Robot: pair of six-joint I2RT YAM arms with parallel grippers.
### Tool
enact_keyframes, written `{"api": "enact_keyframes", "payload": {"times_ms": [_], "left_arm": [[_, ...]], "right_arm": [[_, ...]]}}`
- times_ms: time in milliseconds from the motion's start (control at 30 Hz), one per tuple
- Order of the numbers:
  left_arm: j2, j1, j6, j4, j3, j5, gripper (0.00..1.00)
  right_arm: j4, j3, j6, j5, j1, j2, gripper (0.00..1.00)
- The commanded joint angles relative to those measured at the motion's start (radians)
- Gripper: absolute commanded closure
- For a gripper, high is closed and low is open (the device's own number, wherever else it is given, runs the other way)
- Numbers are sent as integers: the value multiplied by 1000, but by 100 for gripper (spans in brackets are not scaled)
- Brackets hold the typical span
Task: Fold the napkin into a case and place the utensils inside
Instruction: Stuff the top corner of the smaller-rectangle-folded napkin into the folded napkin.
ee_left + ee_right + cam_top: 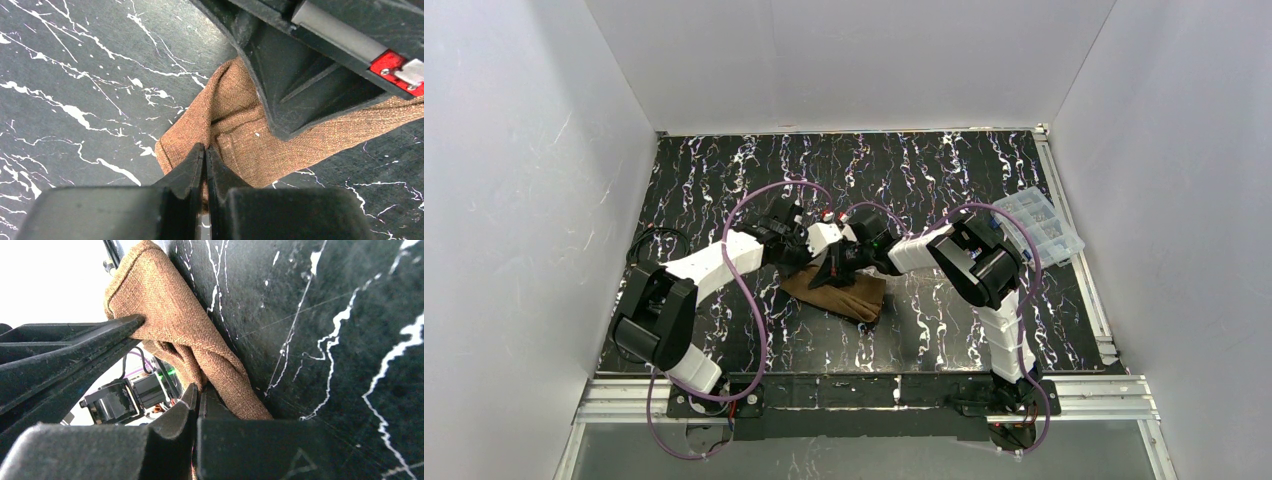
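The brown napkin (842,295) lies folded and bunched on the black marbled table at mid-centre, part of it lifted. My left gripper (812,268) is shut on a raised fold near the napkin's left end; in the left wrist view its fingertips (206,152) pinch the cloth (240,135). My right gripper (844,266) is close beside it, shut on another fold; in the right wrist view its jaws (198,394) clamp the cloth (170,315). The right gripper's fingers (300,85) press on the napkin in the left wrist view. No utensils show.
A clear plastic compartment box (1036,225) sits at the table's right edge. White walls enclose the table on three sides. Purple cables loop over both arms. The left gripper's finger (75,347) crosses the left of the right wrist view.
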Motion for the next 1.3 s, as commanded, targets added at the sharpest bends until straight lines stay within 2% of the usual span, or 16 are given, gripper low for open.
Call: {"api": "enact_keyframes", "payload": {"times_ms": [0,300,467,500,600,867,1267], "left_arm": [[-49,-1,20,-16,-20,36,100],[-48,-10,35,1,-34,23,100],[-50,-19,44,5,-40,12,100],[-49,-21,47,6,-42,11,100],[-46,-25,52,12,-51,6,100],[-51,-27,49,8,-41,7,100],[-75,-27,68,-11,-39,30,100]], "right_arm": [[-69,41,-10,13,8,-29,99],[4,71,49,-19,5,-30,99],[305,15,233,-71,4,3,99],[316,12,251,-72,4,4,99],[233,41,191,-54,2,-4,99],[-148,134,-74,41,1,42,99],[-163,107,-118,89,-4,98,99]]}}
